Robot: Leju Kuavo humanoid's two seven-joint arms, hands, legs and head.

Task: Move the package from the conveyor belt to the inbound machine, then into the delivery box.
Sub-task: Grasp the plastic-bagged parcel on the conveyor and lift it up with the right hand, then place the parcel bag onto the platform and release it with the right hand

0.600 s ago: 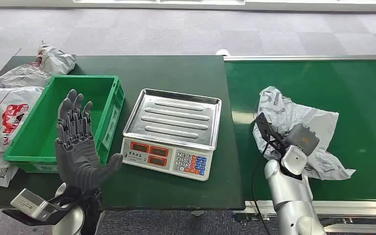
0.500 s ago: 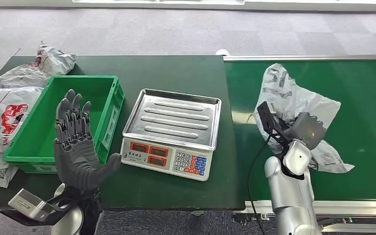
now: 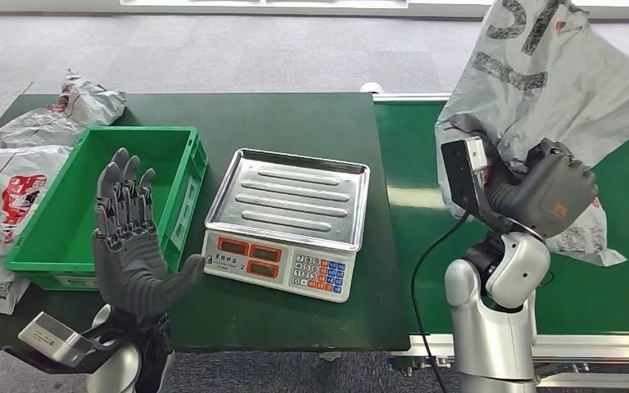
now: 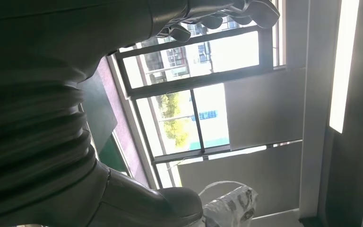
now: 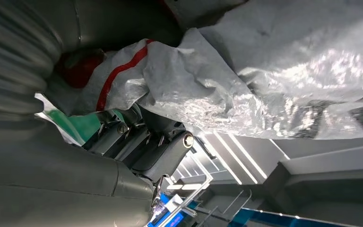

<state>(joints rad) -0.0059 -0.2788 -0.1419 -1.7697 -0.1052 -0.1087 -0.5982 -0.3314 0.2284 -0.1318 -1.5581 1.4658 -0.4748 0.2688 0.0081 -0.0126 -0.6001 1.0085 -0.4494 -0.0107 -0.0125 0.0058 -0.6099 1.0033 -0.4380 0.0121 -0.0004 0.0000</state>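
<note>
The package (image 3: 540, 74), a crumpled grey plastic mailing bag, hangs in the air above the conveyor belt (image 3: 409, 164), gripped near its lower edge by the right hand (image 3: 545, 192), whose fingers are curled around the plastic. In the right wrist view the bag (image 5: 264, 71) billows just past those fingers. The left hand (image 3: 127, 241) is raised, palm open and fingers spread, holding nothing, with the scale (image 3: 287, 221) beside its thumb and the green crate (image 3: 182, 135) behind its fingertips.

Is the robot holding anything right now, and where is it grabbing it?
Yes. Its right hand grips the grey package by its crumpled lower part, lifted above the conveyor belt. The left hand holds nothing.
</note>
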